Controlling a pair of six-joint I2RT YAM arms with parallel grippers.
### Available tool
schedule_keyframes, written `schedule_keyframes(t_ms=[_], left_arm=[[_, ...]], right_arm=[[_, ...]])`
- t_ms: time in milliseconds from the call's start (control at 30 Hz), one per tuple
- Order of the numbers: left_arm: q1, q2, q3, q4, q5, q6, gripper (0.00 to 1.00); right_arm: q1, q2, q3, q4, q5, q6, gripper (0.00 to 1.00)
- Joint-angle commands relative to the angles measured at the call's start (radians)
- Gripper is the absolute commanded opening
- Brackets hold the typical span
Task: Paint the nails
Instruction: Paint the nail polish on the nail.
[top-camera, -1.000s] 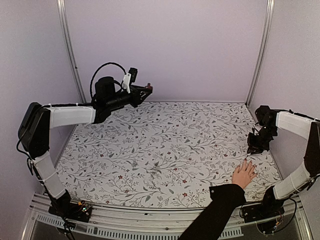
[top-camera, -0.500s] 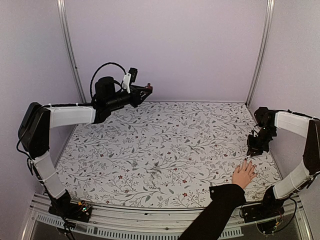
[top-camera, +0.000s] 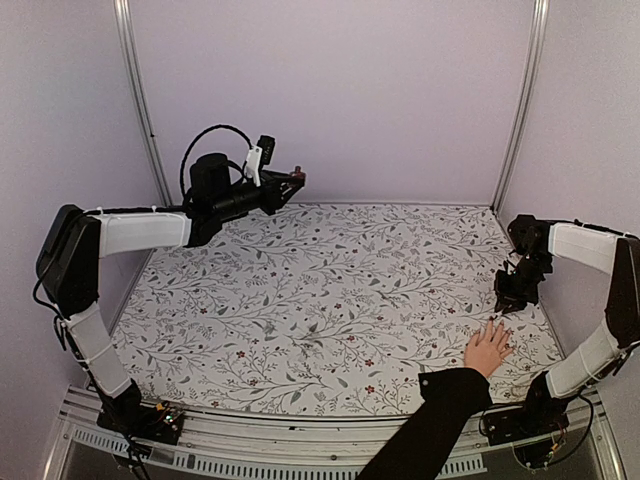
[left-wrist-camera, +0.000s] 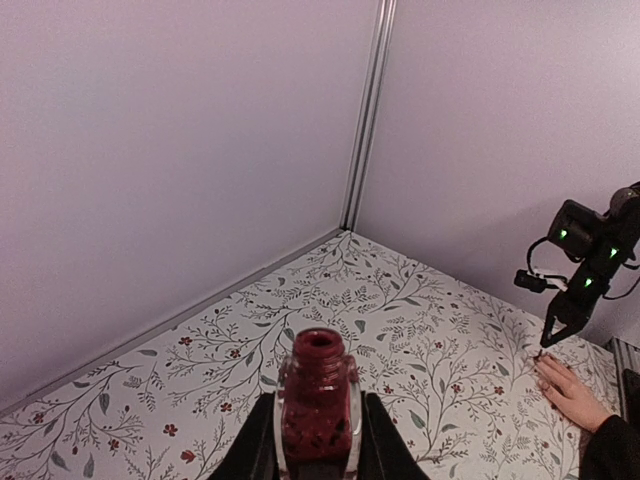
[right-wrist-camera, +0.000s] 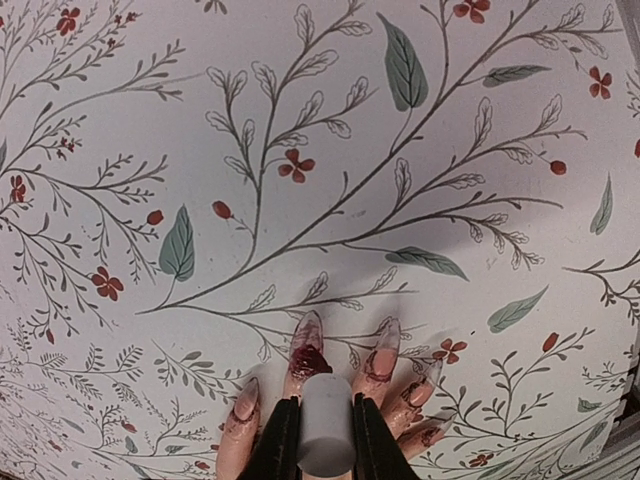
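The right pincer (top-camera: 510, 298) is clamped on the white cap (right-wrist-camera: 327, 430) of the brush and points down, so that the brush, hidden under the cap, can reach the nails (right-wrist-camera: 306, 340). These lie just ahead of its tips, on a hand (top-camera: 487, 350) laid flat with spread fingers on the flowered cloth (top-camera: 330, 290). The left pincer (left-wrist-camera: 318, 442) is closed around the open dark-red bottle (left-wrist-camera: 318, 380) and holds it upright, well apart from the hand, probably so that no polish spills before a new dip.
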Motion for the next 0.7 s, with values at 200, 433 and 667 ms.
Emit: schedule_keyframes(t_ms=[200,433,667], left_arm=[[0.003,-0.008,-0.006,0.030,-0.005,-0.007,0.00],[0.003,-0.014,-0.009,0.025,-0.010,-0.005,0.00],[0.003,-0.010,-0.008,0.030,-0.005,-0.007,0.00]], right_arm=[[-0.004,0.004,0.009,-0.005,0.030,0.019,0.00],[-0.004,-0.017,0.009,-0.004,0.073,0.028,0.00],[-0.005,-0.075,0.029,-0.003,0.063,0.040,0.00]])
